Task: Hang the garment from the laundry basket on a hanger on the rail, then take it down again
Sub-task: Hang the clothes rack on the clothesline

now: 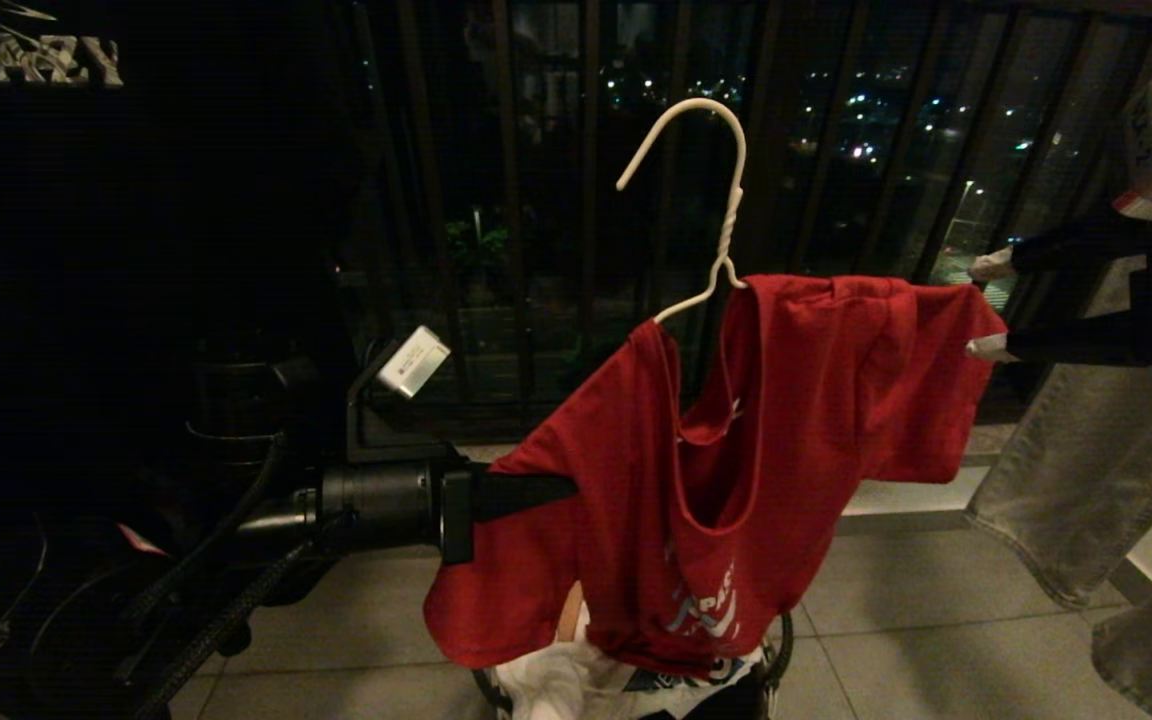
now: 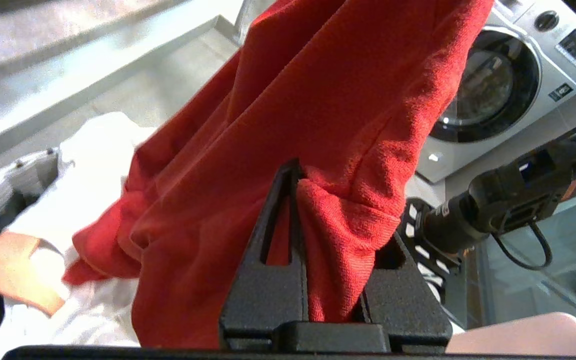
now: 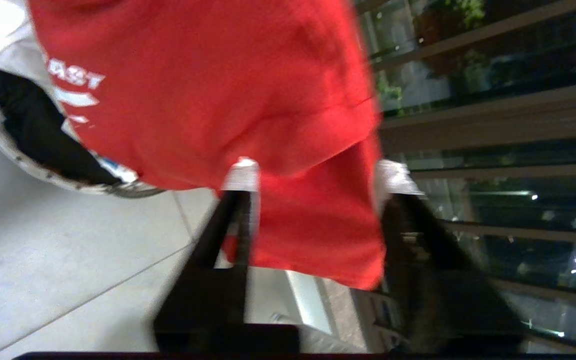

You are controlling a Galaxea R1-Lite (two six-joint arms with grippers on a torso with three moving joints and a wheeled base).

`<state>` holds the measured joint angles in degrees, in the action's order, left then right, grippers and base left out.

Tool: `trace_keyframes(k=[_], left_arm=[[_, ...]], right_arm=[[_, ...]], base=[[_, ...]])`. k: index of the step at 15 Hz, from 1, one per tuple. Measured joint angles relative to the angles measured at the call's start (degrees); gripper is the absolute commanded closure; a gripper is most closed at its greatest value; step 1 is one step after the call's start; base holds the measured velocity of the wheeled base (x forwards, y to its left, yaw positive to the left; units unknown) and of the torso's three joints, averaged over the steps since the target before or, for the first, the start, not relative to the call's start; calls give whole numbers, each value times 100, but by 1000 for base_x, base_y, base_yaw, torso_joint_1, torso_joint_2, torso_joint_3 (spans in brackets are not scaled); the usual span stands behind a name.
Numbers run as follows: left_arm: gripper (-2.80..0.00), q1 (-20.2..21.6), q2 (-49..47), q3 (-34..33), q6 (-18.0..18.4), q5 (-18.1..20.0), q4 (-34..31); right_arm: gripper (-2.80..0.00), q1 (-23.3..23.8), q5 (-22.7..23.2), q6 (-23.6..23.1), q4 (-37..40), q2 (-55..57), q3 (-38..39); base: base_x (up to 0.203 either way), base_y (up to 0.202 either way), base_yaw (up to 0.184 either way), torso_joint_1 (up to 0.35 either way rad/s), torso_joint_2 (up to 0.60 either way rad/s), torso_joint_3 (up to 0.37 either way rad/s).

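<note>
Red T-shirt [image 1: 786, 420]: draped on the cream wire hanger [image 1: 711, 200], held up in mid-air above the laundry basket [image 1: 781, 650], centre of the head view. Long axis of the shoulder line sloping, right end high, left end low; hem hanging down, lowest folds reaching the basket mouth. White lettering visible low on the front, partly folded under.

Wire hanger: hook uppermost, opening to the left, twisted neck upright. Left arm bare down to the collar; right arm hidden under cloth. Hook clear of any rail, dark window bars well behind it on the far side.

Left gripper [image 2: 295, 200]: reaching in level from the left, jaws narrow and pinched on a fold of the T-shirt's low left side.

Right gripper [image 3: 313, 175]: entering from the right edge at shoulder height, white-tipped fingers [image 1: 991, 265] spread partway, one on each side of the right sleeve edge; actual contact with the cloth not clear.

Laundry basket: on the tiled floor [image 1: 936, 620] at the near edge, patterned rim partly seen, white garment [image 1: 556, 685] and dark cloth inside.

Open room: bare tiles right of the basket. Grey jeans [image 1: 1086, 480] hanging at the far right. Dark robot body filling the left side. Washing machine [image 2: 508, 80] seen only from the left wrist.
</note>
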<state>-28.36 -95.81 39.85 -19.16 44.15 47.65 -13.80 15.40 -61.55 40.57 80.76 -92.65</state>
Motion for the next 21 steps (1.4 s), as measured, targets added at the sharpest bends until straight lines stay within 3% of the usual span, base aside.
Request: trace_keyframes(k=[3, 10, 21], left_arm=[[0, -15, 82, 11, 20, 7, -129], [0, -37, 466, -9, 28, 6, -146], [0, -39, 830, -22, 31, 0, -99]], right_arm=[[-280, 5, 50, -13, 0, 105, -208], [-280, -9, 700, -22, 5, 417, -381], [-280, -345, 773, -176, 126, 582, -490]], base=[[0, 0, 0, 0, 0, 0], [0, 0, 0, 0, 0, 0], [0, 0, 0, 0, 0, 0]])
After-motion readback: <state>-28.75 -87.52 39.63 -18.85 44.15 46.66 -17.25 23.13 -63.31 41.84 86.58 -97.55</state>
